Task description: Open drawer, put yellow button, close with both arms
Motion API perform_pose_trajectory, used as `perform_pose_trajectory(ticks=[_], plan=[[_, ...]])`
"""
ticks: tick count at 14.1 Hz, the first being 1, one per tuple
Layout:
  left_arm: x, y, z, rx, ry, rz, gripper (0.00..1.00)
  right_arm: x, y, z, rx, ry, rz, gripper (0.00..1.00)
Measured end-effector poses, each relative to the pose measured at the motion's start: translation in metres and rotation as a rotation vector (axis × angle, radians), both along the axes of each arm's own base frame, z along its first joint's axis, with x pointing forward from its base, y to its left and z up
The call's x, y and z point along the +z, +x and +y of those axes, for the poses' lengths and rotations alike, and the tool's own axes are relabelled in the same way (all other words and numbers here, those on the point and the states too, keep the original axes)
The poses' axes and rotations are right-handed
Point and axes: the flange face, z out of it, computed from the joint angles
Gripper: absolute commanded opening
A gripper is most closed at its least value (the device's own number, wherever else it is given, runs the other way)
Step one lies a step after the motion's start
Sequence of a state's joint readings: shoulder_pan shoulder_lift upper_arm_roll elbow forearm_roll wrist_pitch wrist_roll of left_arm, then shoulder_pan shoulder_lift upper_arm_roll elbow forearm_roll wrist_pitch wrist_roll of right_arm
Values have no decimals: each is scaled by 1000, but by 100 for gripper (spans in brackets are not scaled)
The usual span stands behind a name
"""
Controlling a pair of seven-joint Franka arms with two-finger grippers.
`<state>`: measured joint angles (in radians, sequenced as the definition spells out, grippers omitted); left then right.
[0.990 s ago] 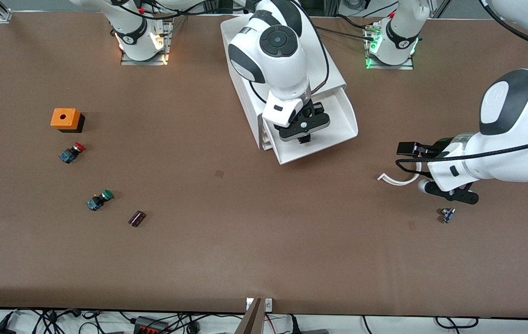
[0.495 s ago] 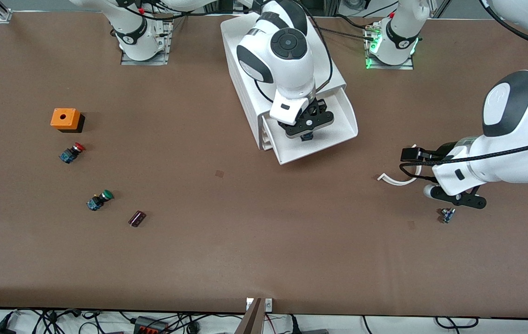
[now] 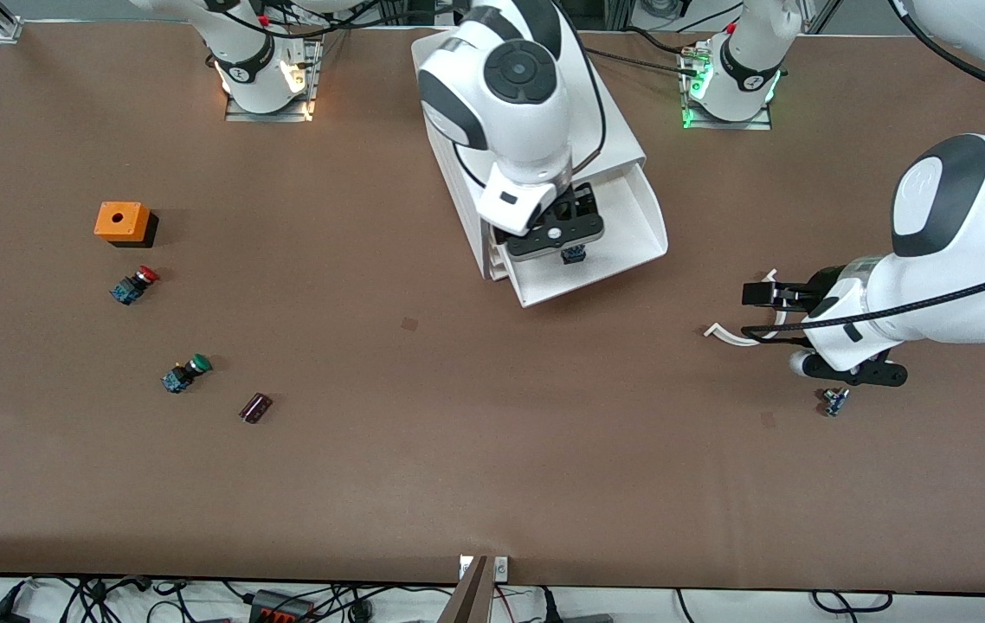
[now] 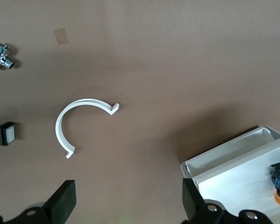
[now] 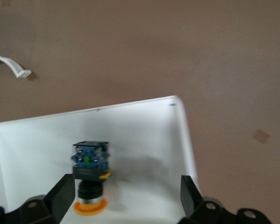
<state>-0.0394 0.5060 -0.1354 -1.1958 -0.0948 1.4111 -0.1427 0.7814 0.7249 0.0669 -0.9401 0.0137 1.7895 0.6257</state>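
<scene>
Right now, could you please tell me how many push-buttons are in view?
3. The yellow-capped push-button lies on its side in the open white plastic drawer. The red-capped push-button and green-capped push-button lie toward the right arm's end, green nearer the front camera. Others may be hidden.

I work in a robotics lab: my two arm bases (image 3: 267,73) are bolted to a brown tabletop (image 3: 458,450), with cables and power strips (image 3: 285,603) tangled along its edge.

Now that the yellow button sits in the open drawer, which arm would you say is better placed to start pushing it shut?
Probably the right: its claw is open over the drawer, above the yellow button. The left claw hangs over the table near its own end.
</scene>
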Motion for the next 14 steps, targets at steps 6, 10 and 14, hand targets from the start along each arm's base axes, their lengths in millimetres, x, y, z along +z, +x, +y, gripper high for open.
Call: perform_pose_trajectory(ticks=[6,10,14], plan=[[-18,-1,-33,224,45,13,100,58,102,-164,-128,-66,-13,100],[-46,-10,-85,280,57,-3,100,45,163,-288,-161,-107,21,100],[-78,-22,-127,303,44,-50,100,31,188,-406,-213,-147,130,100]])
